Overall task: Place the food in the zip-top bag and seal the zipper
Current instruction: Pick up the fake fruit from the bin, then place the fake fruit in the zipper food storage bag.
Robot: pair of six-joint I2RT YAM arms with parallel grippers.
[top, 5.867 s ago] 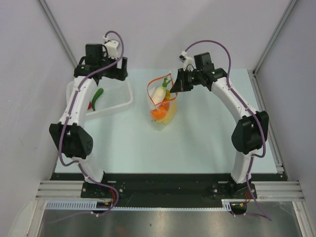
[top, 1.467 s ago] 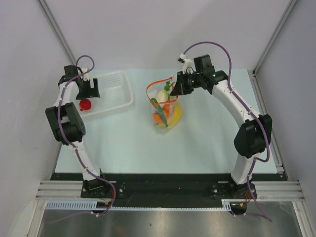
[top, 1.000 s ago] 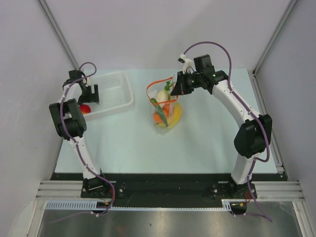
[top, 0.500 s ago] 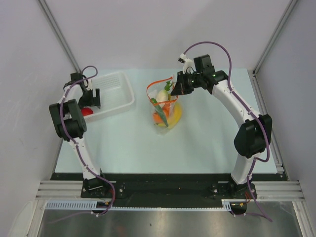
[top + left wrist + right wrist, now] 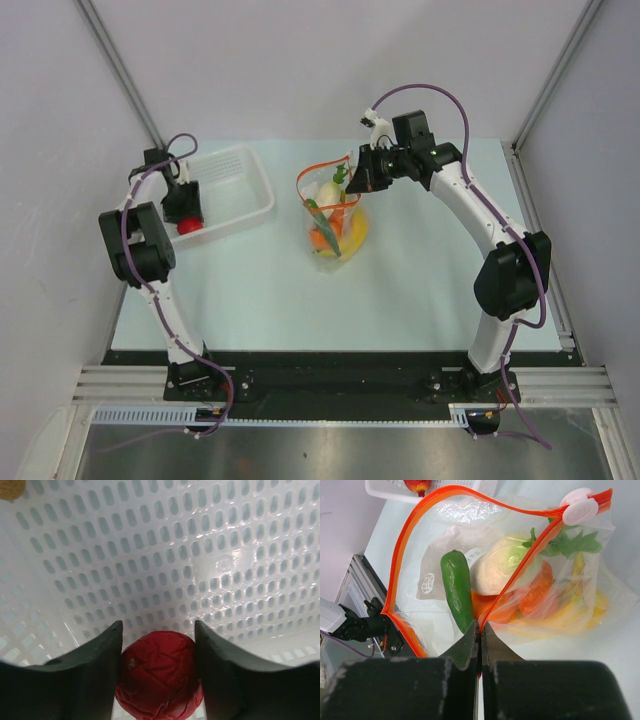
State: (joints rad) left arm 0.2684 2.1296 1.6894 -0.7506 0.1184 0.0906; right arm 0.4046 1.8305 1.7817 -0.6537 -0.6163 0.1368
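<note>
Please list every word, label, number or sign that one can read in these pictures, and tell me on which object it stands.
No text can be read in any view.
zip-top bag: a small dark printed mark on its clear wall, too blurred to read.
white tray: no lettering visible.
red fruit: no lettering visible.

Zip-top bag (image 5: 470, 510): clear, colourless film. Zipper (image 5: 395, 565): solid red-orange, with a white slider tab (image 5: 578, 511).

Inside the bag:
- green pepper (image 5: 456, 590): glossy dark green
- white radish (image 5: 495, 567): cream-white
- carrot (image 5: 542, 587): orange
- banana bunch (image 5: 597, 607): yellow
- leafy tops (image 5: 570, 542): green

Left of the bag: tray (image 5: 200, 555), white, patterned with regular rows of oblong slots. Red fruit (image 5: 159, 672) in it: deep red, creased surface.

Beneath the bag: table (image 5: 400, 290), plain pale blue-green.
</note>
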